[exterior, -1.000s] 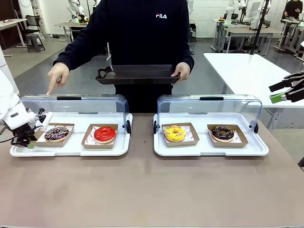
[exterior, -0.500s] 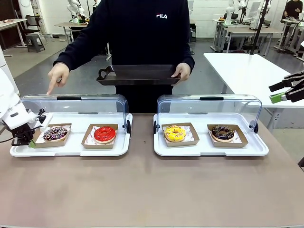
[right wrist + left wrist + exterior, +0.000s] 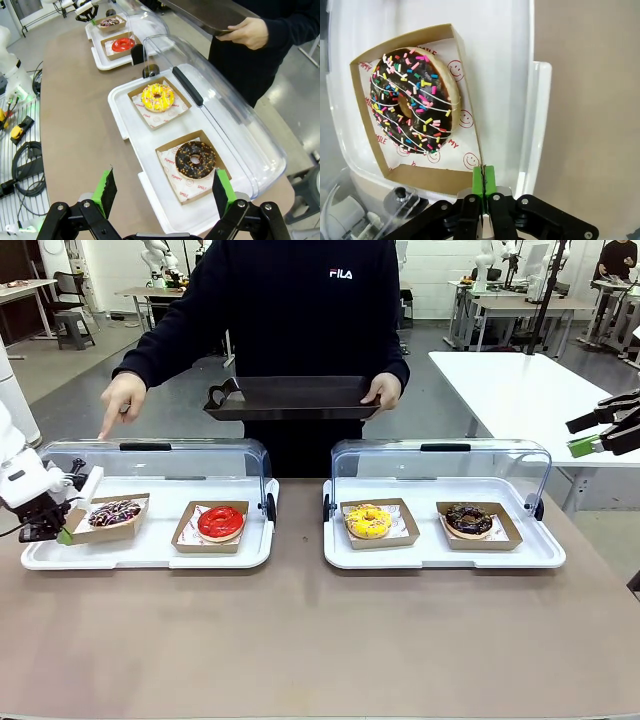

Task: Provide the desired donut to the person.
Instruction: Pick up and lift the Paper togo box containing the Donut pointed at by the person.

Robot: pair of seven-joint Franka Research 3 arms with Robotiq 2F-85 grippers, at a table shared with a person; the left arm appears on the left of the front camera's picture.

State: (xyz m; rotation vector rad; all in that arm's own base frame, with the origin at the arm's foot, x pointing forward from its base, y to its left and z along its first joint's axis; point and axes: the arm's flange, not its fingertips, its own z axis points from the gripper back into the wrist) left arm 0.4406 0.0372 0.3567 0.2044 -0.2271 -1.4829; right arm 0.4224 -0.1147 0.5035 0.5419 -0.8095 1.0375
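Sprinkle-donut box (image 3: 430,179) sits pinched in left gripper (image 3: 483,175).

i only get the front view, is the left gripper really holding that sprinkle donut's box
Observer: Yes. The left wrist view shows the left gripper shut, its green pads pinched on the side wall of the box.
Operator: touching the donut at all
Observer: No, the sprinkle donut sits clear of the pads, in the middle of the box.
Operator: right gripper open or shut
Observer: Open. In the right wrist view the right gripper has its fingers wide apart, aimed at the tray holding the chocolate donut.
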